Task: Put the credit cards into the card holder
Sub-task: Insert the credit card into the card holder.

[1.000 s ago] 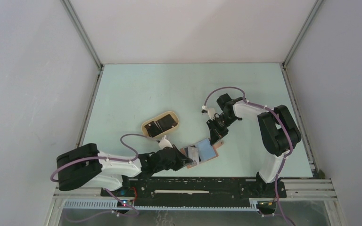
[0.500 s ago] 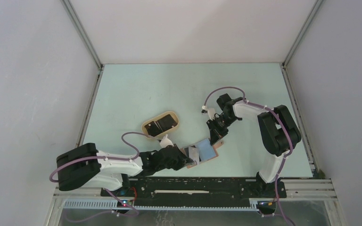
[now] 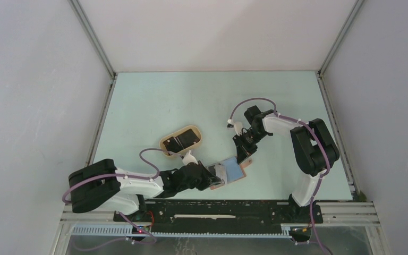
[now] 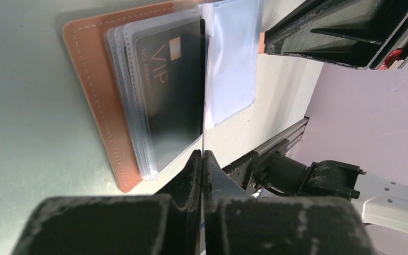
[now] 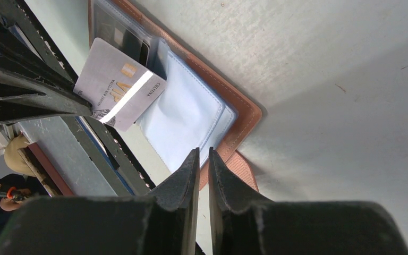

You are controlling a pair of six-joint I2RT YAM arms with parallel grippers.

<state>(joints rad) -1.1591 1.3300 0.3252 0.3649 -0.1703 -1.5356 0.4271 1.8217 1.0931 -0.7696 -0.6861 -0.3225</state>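
Note:
The card holder [image 3: 232,170] lies open near the front edge, brown leather [image 4: 90,79] outside and a light blue pocket [image 5: 186,117] inside. A black card [image 4: 175,90] sits in its clear sleeves. My left gripper [image 3: 215,179] [image 4: 203,154] is shut on a pale grey striped card [image 5: 118,90], whose far corner reaches the sleeves. In the left wrist view that card shows edge-on. My right gripper [image 3: 243,158] [image 5: 202,153] pinches the holder's brown edge by the snap tab [image 5: 243,170], jaws nearly together. Dark cards [image 3: 183,142] lie in the tan tray.
The tan oval tray [image 3: 162,142] stands just behind and left of the holder. The black front rail [image 3: 218,208] runs close in front of it. White walls enclose the pale green table [image 3: 218,101] on three sides.
My left gripper has edged right toward the holder, carrying the pale card with it. The right arm and the holder have stayed put.

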